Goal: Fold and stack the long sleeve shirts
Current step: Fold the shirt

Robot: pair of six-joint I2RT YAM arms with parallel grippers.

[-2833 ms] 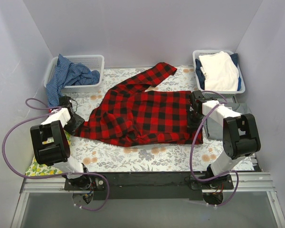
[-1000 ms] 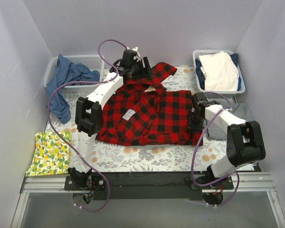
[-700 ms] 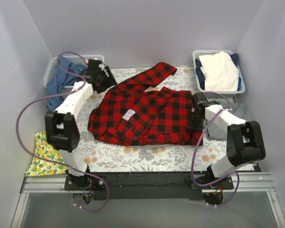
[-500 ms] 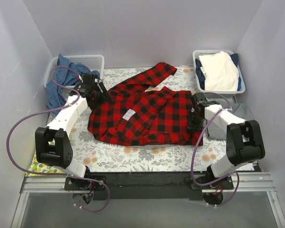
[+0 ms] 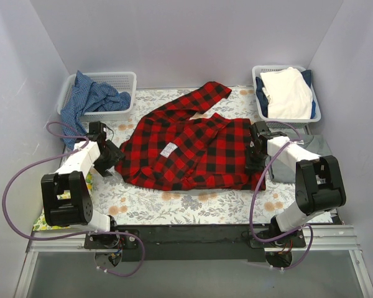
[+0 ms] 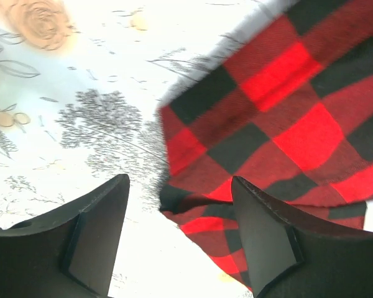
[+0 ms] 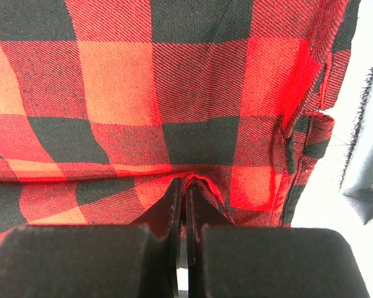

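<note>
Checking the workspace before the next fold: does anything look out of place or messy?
Yes. A blue cloth hangs out over the rim of the left basket. The plaid shirt lies crooked, one sleeve angled off toward the back, its left edge bunched at the open left hand.

Looks like a robotics lab booth: bare pale walls (image 5: 193,43) box in a small table (image 5: 174,208), with a cabled left arm (image 5: 81,162) and right arm (image 5: 292,158) bolted to its front rail (image 5: 193,239).

Red-and-black plaid shirt (image 6: 286,105) lying on a floral-print surface (image 6: 68,81), its folded corner just between the parted dark fingers of the left gripper (image 6: 179,186)
</note>
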